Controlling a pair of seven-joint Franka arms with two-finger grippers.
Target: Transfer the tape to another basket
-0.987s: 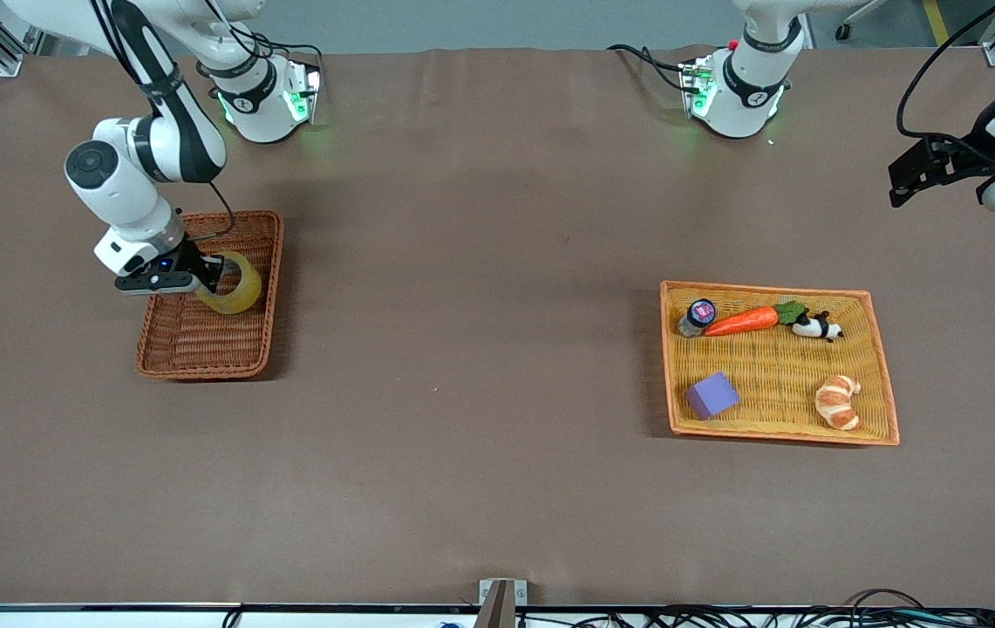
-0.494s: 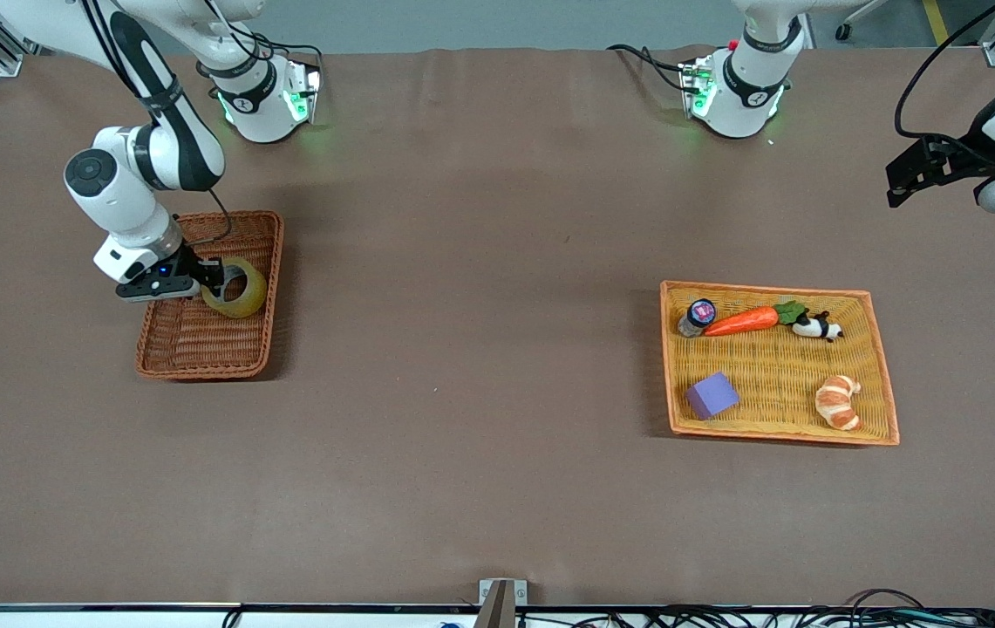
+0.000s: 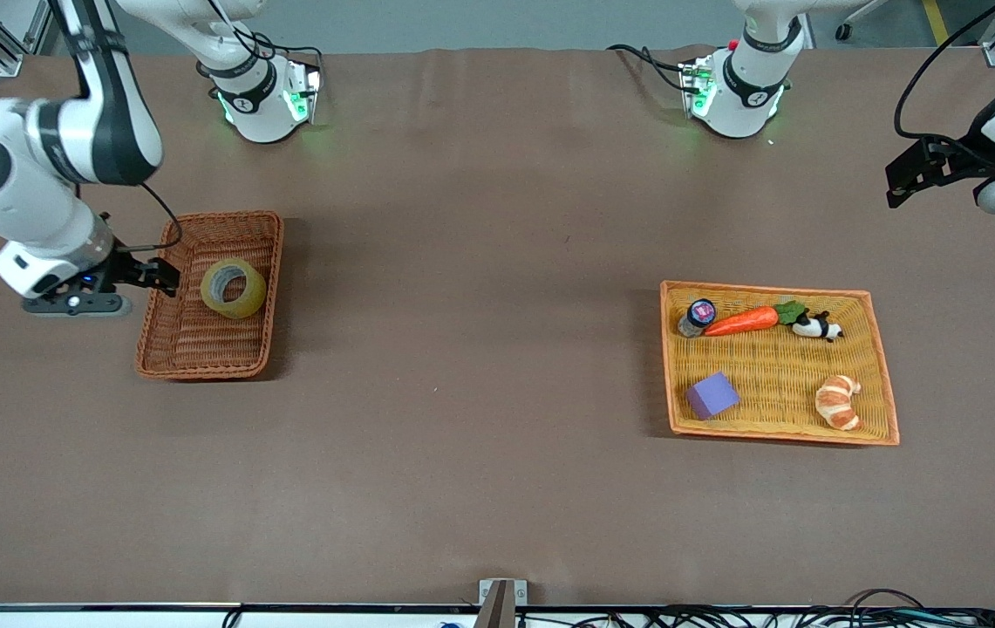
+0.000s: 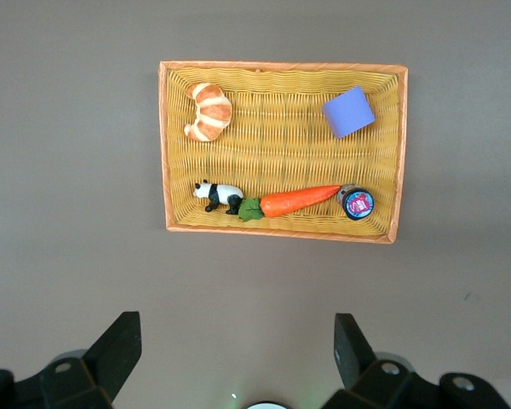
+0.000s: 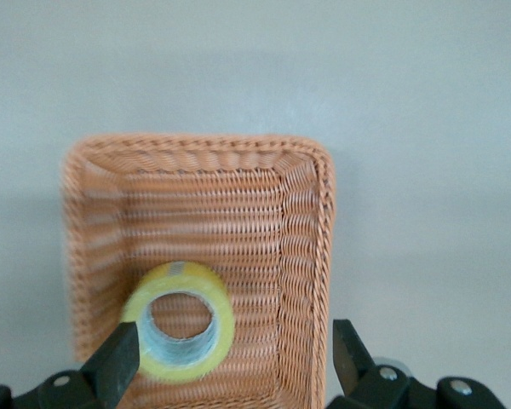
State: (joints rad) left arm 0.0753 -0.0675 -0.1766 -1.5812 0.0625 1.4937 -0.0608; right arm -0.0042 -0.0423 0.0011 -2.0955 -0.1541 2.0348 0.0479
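The tape (image 3: 234, 289), a yellowish-olive ring, lies flat in the reddish-brown wicker basket (image 3: 205, 372), in the half nearer the robots' bases. It also shows in the right wrist view (image 5: 180, 332) inside the basket (image 5: 324, 247). My right gripper (image 3: 164, 277) is open and empty, up in the air over the basket's rim at the right arm's end of the table; in its own view (image 5: 234, 362) the jaws stand wide apart and clear of the tape. My left gripper (image 3: 909, 179) is open and waits high at the left arm's end, seen also in its wrist view (image 4: 236, 345).
A light orange-yellow woven tray (image 3: 668, 366) toward the left arm's end holds a carrot (image 3: 741, 321), a toy panda (image 3: 815, 327), a croissant (image 3: 838, 401), a purple block (image 3: 712, 395) and a small jar (image 3: 698, 316). The tray (image 4: 166, 153) shows whole in the left wrist view, with bare table around it.
My right gripper has let go of the tape, which now lies flat in the basket. The right arm has risen and drawn away toward its end of the table. The left arm has not moved.
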